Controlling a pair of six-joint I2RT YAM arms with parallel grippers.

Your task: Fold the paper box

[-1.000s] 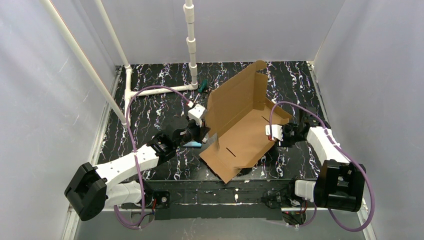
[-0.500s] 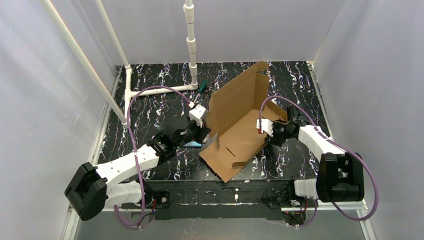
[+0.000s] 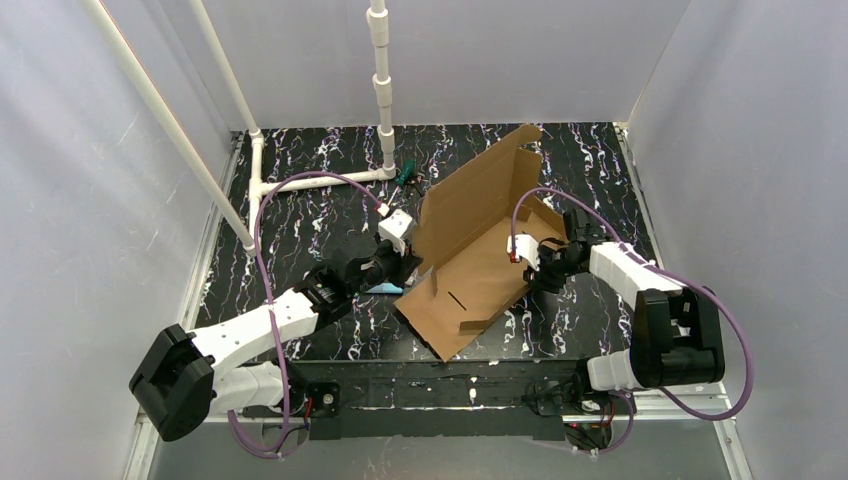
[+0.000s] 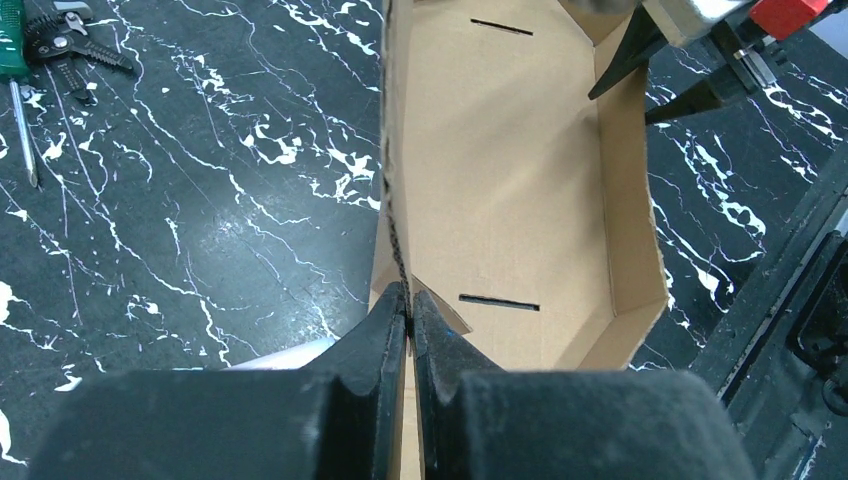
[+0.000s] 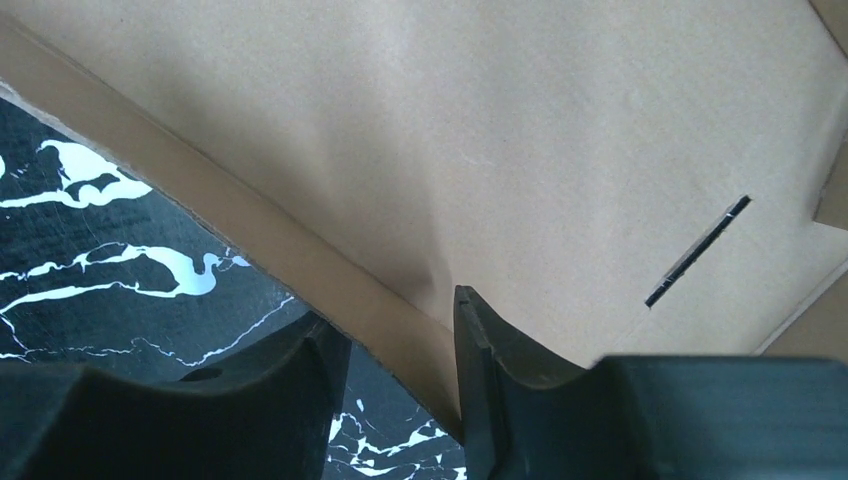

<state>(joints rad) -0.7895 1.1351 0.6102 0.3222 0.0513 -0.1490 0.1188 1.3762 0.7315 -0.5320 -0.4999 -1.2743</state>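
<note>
The paper box (image 3: 480,275) is a brown cardboard sheet lying slantwise at mid table, with its long left panel standing up and a low flap raised along its right side. My left gripper (image 3: 408,266) is shut on the near edge of the upright panel, and the left wrist view shows that edge (image 4: 393,200) pinched in my left gripper (image 4: 410,300). My right gripper (image 3: 527,262) is open astride the low right flap. In the right wrist view the flap (image 5: 330,270) runs through my right gripper (image 5: 395,315), one finger inside the box and one outside.
A white pipe frame (image 3: 383,90) stands at the back left, and a green-handled screwdriver and pliers (image 3: 403,175) lie by its foot. A pale blue object (image 3: 385,289) lies under the left wrist. The table's black front edge (image 3: 450,375) runs just below the box.
My right arm has swung left, further in over the box's right side, and its jaws now straddle the flap. The flap and upright panel shifted slightly. The left gripper kept its hold.
</note>
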